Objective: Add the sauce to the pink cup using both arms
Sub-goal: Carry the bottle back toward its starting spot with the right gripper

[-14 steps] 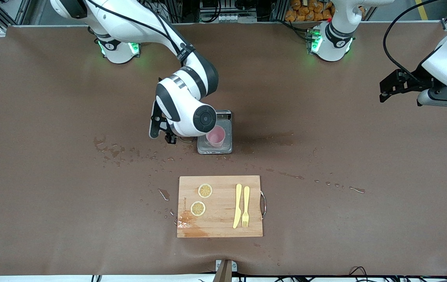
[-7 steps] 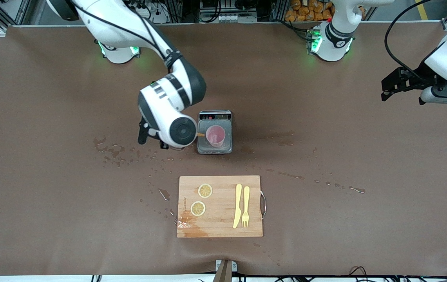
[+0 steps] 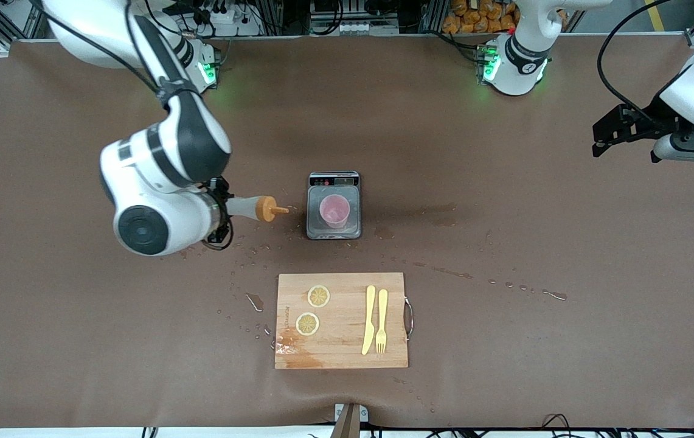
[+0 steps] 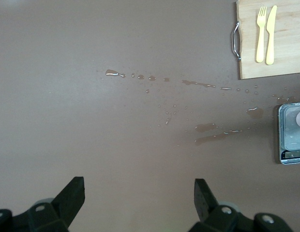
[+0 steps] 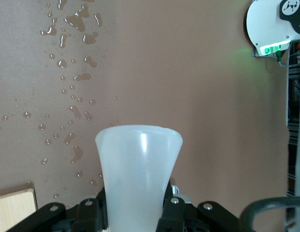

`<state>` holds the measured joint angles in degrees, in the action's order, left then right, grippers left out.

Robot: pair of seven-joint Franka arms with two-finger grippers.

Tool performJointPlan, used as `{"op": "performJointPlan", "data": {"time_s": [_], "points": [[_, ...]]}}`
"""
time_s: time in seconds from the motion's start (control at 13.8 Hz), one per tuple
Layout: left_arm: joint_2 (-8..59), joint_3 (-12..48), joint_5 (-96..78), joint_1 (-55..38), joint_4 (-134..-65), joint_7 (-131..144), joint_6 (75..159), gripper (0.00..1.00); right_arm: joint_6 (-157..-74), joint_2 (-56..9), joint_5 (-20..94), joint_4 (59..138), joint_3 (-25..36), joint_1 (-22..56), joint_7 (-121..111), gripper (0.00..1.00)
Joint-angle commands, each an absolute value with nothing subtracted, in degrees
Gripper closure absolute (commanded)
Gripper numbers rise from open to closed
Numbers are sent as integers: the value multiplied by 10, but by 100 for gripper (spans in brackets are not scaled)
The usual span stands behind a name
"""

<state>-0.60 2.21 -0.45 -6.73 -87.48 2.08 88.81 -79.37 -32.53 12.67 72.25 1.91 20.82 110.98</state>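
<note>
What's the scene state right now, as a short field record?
right gripper: shut on squeeze bottle, held sideways over the table, orange nozzle toward the scale
pink cup: upright on scale
left gripper: open, waiting over the table's left-arm end
cutting board: nearer the camera than the scale, holding lemon slices, knife, fork
</note>
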Motion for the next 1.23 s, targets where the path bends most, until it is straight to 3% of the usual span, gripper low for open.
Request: {"op": "performJointPlan", "data": {"time_s": [0.0, 0.29, 0.72, 1.16], "points": [[-18, 25, 1, -66, -882, 18, 892, 0, -822, -255, 190, 821, 11, 149, 1019, 100], [-18, 25, 1, -65, -882, 18, 892, 0, -842, -205, 271, 923, 11, 46, 854, 100], [-13, 25, 1, -70, -882, 22, 893, 0, -805, -211, 350, 975, 12, -95, 637, 100], [-13, 25, 1, -65, -883, 18, 892, 0, -770, -315, 408, 980, 12, -195, 460, 100]]}}
